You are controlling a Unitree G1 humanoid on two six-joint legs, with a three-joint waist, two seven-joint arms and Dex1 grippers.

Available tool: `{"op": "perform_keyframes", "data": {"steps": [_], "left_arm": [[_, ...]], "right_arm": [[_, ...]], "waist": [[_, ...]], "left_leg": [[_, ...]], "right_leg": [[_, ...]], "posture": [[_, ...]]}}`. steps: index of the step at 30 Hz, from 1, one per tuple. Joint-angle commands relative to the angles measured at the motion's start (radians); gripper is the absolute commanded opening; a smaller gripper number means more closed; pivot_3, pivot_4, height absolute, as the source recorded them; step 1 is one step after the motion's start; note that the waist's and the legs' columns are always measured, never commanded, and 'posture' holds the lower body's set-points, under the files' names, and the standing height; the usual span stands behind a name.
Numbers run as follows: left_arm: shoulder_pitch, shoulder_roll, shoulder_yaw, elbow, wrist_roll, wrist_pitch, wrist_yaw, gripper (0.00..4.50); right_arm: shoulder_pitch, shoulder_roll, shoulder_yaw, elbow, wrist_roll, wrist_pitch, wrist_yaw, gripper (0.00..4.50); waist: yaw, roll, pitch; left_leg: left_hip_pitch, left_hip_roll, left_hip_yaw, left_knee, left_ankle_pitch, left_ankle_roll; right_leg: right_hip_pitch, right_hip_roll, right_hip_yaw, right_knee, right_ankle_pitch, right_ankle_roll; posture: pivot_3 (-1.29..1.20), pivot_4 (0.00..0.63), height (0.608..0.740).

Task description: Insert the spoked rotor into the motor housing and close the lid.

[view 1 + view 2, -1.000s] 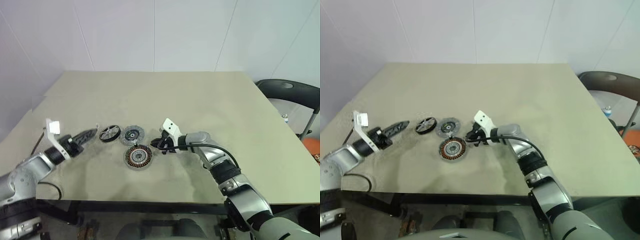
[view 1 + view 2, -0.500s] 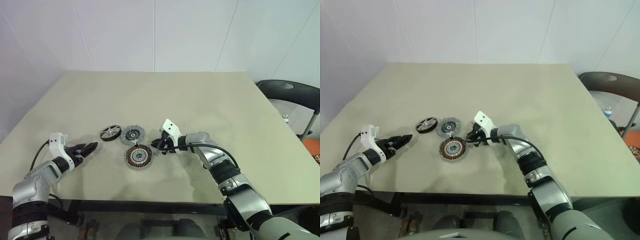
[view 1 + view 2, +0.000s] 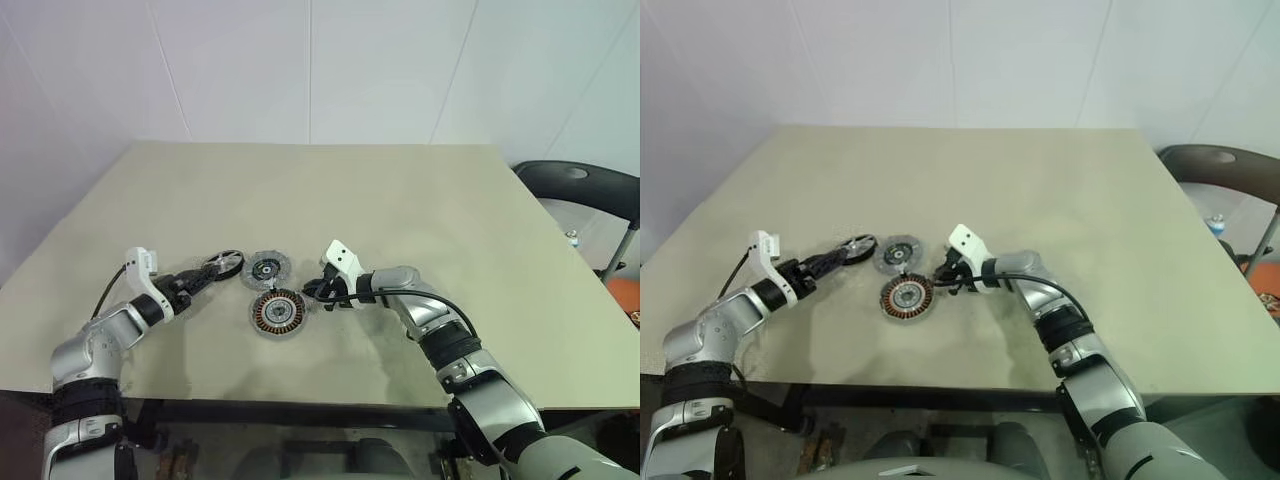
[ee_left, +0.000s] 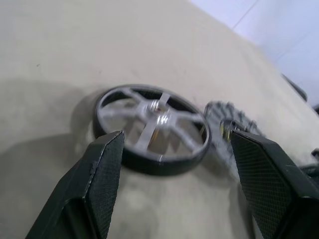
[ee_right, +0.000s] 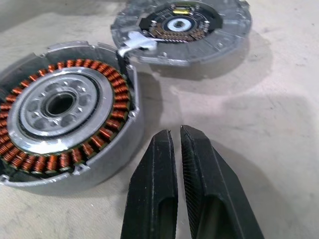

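Reaching for the wheel (image 4: 152, 130): it lies flat on the counter (image 3: 400, 200) between the spread fingers (image 4: 102, 184) of the left gripper (image 3: 205, 281), not yet gripped. Next: close on the rim, then carry it to the copper-wound disc (image 3: 277, 313). Right gripper (image 5: 177, 184) fingers pressed together beside that disc.

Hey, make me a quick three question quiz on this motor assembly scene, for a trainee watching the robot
1. True or false: the spoked rotor already sits inside the motor housing.
2. Which gripper stands open around the rotor: A left gripper, B right gripper?
3. Fill in: the lid lies flat on the ____.

Key: 1 false, it lies on the table apart from the housing. 2 A. 3 table.
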State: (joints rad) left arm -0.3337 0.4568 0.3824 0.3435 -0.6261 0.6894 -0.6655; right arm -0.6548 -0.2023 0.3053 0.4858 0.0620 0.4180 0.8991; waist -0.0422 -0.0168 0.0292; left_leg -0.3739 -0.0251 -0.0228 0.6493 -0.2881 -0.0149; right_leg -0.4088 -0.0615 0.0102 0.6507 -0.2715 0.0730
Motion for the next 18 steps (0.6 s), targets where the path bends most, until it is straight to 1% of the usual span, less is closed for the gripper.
{"op": "perform_keyframes", "data": {"steps": [1,4,7,18], "left_arm": [[-0.046,-0.026,0.03,0.028,-0.031,0.011,0.03,3.6],[-0.035,-0.044,0.004,0.011,-0.03,0.032,0.021,3.6],[-0.013,-0.042,-0.002,-0.016,-0.034,0.05,0.011,3.6],[0.057,-0.005,0.041,-0.115,-0.063,0.079,0.016,3.6]], "right_arm": [[-0.012,0.007,-0.016,-0.027,0.009,-0.006,-0.004,0.33],[-0.014,0.008,-0.018,-0.03,0.012,-0.002,-0.006,0.33],[-0.015,0.005,-0.02,-0.028,0.01,-0.001,-0.009,0.33],[-0.011,-0.003,-0.014,-0.019,0.0,-0.007,-0.011,0.33]], "waist": [[-0.001,0.0,0.0],[-0.002,0.0,0.0],[-0.001,0.0,0.0],[-0.001,0.0,0.0]], "left_leg": [[0.0,0.0,0.0,0.0,0.0,0.0],[0.0,0.0,0.0,0.0,0.0,0.0],[0.0,0.0,0.0,0.0,0.0,0.0],[0.0,0.0,0.0,0.0,0.0,0.0]], "right_leg": [[0.0,0.0,0.0,0.0,0.0,0.0],[0.0,0.0,0.0,0.0,0.0,0.0],[0.0,0.0,0.0,0.0,0.0,0.0],[0.0,0.0,0.0,0.0,0.0,0.0]], "posture": [[0.0,0.0,0.74],[0.0,0.0,0.74],[0.0,0.0,0.74],[0.0,0.0,0.74]]}}
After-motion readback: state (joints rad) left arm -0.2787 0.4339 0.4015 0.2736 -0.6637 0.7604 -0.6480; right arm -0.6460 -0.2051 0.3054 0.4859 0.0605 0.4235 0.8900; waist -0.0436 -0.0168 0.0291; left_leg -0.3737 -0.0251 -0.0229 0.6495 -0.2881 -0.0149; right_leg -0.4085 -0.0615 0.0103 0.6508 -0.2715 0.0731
